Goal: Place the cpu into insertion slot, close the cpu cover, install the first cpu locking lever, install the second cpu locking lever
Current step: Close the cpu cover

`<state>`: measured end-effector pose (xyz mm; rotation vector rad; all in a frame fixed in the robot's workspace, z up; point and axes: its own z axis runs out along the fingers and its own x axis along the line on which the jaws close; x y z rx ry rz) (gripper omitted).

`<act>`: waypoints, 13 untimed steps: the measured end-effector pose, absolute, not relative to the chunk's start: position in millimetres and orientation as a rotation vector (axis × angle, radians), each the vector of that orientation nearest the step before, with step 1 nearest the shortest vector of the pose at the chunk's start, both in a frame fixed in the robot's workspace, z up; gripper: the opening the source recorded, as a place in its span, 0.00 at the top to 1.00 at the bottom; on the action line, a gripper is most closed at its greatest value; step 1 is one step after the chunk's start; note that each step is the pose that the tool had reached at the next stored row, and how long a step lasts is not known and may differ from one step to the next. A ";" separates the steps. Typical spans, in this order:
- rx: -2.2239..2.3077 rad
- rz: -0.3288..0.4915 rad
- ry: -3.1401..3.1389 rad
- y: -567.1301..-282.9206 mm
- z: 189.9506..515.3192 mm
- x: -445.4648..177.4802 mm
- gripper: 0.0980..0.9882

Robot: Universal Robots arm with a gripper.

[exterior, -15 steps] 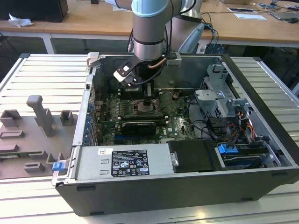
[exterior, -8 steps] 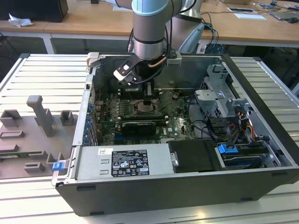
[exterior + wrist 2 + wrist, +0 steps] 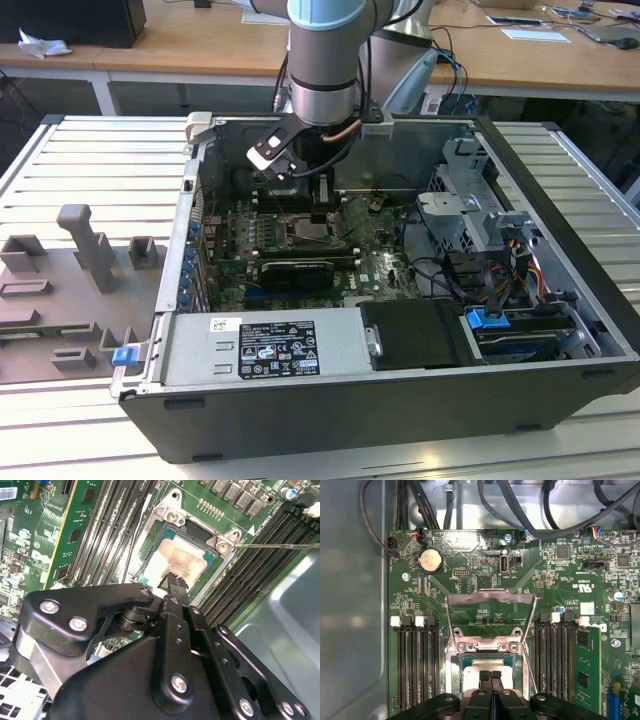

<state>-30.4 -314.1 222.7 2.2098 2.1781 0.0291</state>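
Green circuit board (image 3: 55,520): cpu (image 3: 182,560) lies in insertion slot (image 3: 223,545), just beneath gripper (image 3: 174,580).

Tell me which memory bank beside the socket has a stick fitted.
The bank away from the grey case wall: a green stick stands in its outermost slot. The wall-side bank has bare slots.

Pale, dull metal atop the cpu (image 3: 182,560); bare shiny metal on the cpu cover (image 3: 490,596); matt black gripper (image 3: 174,581) with bright screw heads; glossy green circuit board (image 3: 470,582)
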 end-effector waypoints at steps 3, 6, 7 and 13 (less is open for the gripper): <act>2.210 0.030 2.178 -314.1 223.4 -30.2 0.99; 2.210 0.030 2.178 -314.2 223.6 -25.8 0.99; 2.210 0.030 2.178 -314.2 223.6 -25.7 0.99; 2.210 0.030 2.178 -314.0 238.1 -25.6 0.99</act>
